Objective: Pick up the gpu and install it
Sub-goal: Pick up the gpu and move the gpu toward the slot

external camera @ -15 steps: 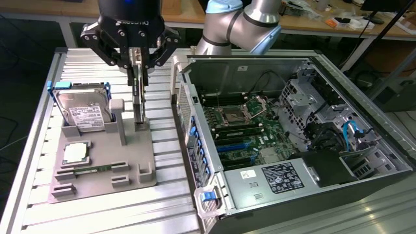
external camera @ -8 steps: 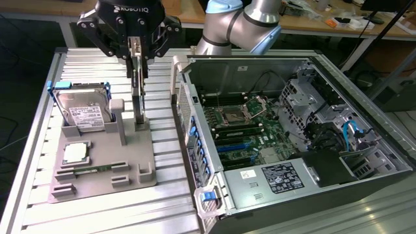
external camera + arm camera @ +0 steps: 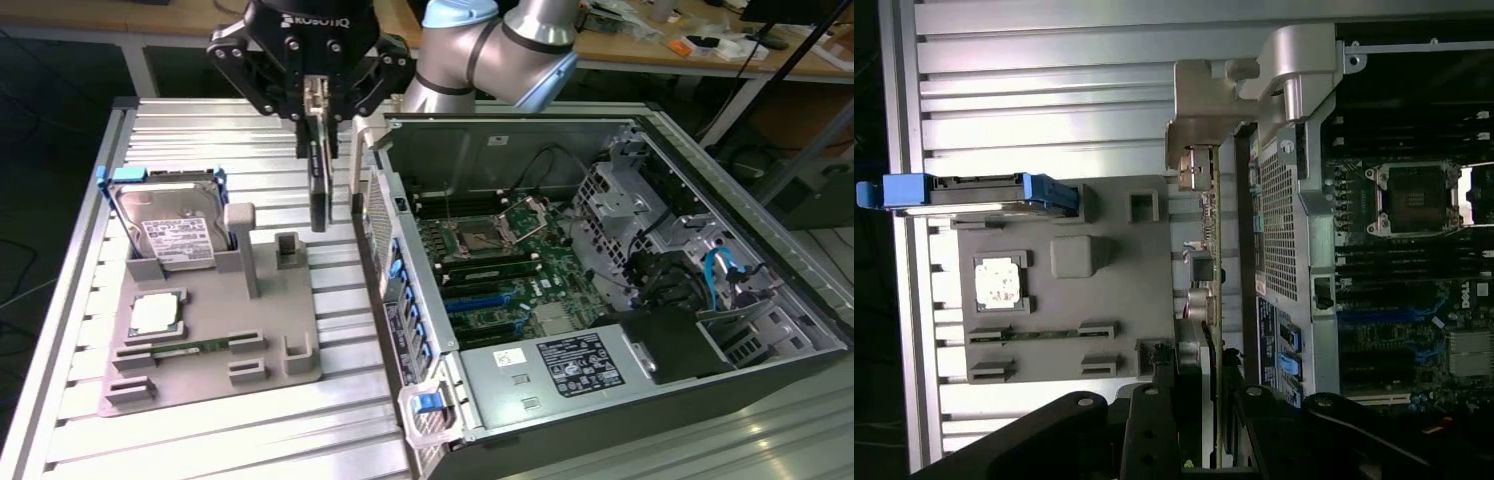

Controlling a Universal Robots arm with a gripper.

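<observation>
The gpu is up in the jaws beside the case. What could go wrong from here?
1. The gpu hangs long below the jaws, gripped only at its top edge, so it might swing or slip in the grasp.
2. It hangs close to the open case's near wall; the card's lower end could clip that wall if carried across too low.

You can read the white lettering "ROBOTIQ" on the black housing of the gripper (image 3: 318, 120) in the exterior view, with the first letter partly cut off. In the wrist view, the motherboard (image 3: 1414, 290) carries a small white mark that reads "DELL". The hard drive's white label (image 3: 178, 240) and the power supply's black-and-white label (image 3: 577, 365) both bear print, but you cannot make out any word or number on either.
</observation>
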